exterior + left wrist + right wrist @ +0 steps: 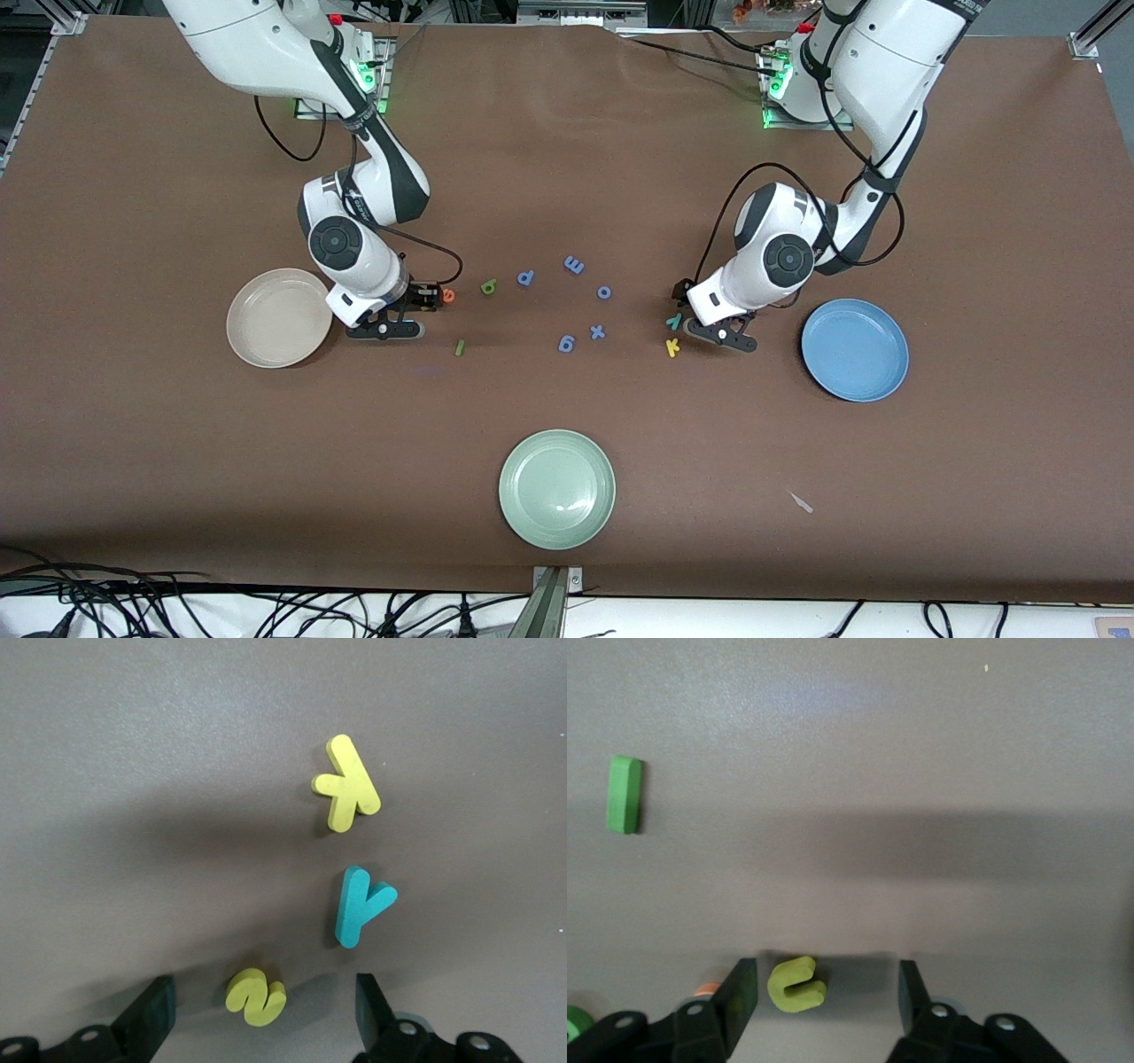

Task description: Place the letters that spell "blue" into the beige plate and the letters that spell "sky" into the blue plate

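Observation:
In the left wrist view my left gripper (263, 1010) stands open low over the table, with the yellow "s" (256, 997) between its fingers and touching neither. The teal "y" (359, 904) and yellow "k" (348, 784) lie just past it. My right gripper (824, 992) is open around the yellow "u" (796, 983), which sits close to one finger. The dark green "l" (625, 794) lies apart; the orange "e" (706, 989) peeks out beside a finger. The light green "b" (488, 286) lies nearby. The beige plate (279, 317) and the blue plate (855, 349) hold nothing.
Several blue-violet letters (598, 332) lie scattered mid-table between the two arms. A pale green plate (557, 488) sits nearer the front camera. A small scrap (801, 502) lies near the table's front edge.

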`<control>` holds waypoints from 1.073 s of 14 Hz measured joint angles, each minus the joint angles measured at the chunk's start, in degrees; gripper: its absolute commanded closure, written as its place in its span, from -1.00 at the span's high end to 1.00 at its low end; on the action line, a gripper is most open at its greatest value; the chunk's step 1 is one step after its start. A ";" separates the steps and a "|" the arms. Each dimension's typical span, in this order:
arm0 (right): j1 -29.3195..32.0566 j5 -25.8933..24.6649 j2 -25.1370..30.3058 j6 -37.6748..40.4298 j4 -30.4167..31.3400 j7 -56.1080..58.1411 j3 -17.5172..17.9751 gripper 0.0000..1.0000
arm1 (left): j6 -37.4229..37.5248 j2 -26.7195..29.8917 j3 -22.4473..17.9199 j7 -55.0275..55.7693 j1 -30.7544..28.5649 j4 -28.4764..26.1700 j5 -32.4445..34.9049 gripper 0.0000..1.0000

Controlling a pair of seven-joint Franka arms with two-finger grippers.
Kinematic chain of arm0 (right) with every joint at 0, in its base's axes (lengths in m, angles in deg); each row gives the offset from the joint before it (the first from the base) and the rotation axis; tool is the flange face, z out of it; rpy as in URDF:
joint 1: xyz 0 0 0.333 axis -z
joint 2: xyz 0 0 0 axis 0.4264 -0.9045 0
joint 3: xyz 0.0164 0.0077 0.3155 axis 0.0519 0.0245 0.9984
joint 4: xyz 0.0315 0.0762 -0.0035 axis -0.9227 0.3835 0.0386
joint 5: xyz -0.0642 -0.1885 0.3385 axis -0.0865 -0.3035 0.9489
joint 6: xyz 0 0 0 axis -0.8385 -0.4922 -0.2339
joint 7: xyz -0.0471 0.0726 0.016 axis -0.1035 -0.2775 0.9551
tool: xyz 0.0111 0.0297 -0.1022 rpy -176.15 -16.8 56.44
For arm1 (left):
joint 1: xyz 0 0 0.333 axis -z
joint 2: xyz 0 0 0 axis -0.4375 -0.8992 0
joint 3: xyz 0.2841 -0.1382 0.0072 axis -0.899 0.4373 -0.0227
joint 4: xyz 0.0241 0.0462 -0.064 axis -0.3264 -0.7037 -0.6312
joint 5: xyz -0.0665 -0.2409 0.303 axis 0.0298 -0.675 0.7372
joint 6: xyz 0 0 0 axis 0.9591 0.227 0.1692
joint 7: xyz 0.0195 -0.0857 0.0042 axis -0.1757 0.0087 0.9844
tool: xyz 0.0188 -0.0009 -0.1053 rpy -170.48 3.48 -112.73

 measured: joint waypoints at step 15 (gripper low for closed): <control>-0.04 0.00 -0.83 -0.01 -0.01 0.26 0.01 0.23 | 6.14 5.03 -0.99 -0.82 -2.12 1.50 1.29 -0.48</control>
